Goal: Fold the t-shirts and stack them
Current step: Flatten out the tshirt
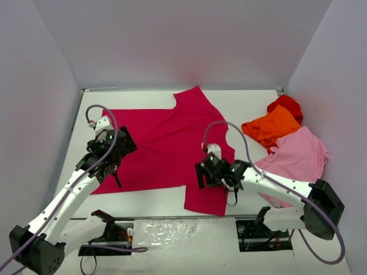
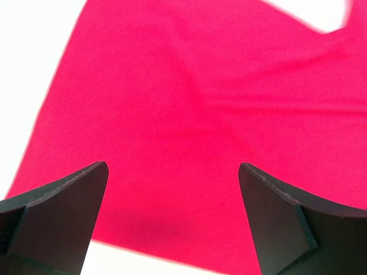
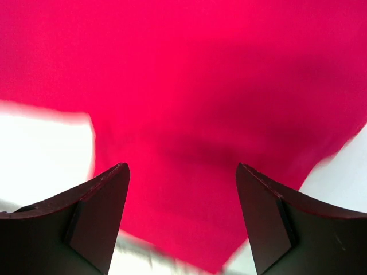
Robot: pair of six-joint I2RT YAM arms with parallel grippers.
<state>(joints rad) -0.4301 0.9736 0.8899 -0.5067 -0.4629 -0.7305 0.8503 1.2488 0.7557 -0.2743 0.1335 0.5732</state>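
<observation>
The crimson-magenta t-shirt [image 1: 166, 149] lies spread flat on the white table, one sleeve toward the back, another toward the front. My left gripper [image 1: 110, 163] hovers open over the shirt's left part; between its fingers only the magenta cloth [image 2: 189, 114] shows below. Over the shirt's front right part, near the front sleeve, my right gripper [image 1: 205, 175] stands open, holding nothing, with the shirt [image 3: 195, 103] beneath it. An orange t-shirt [image 1: 270, 127], a light pink t-shirt [image 1: 299, 154] and a red t-shirt [image 1: 287, 105] lie bunched at the right.
White walls close in the table [image 1: 149, 195] on the left, back and right. The right arm [image 1: 281, 186] reaches across the pink shirt's front edge. The arm bases and cables sit along the near edge.
</observation>
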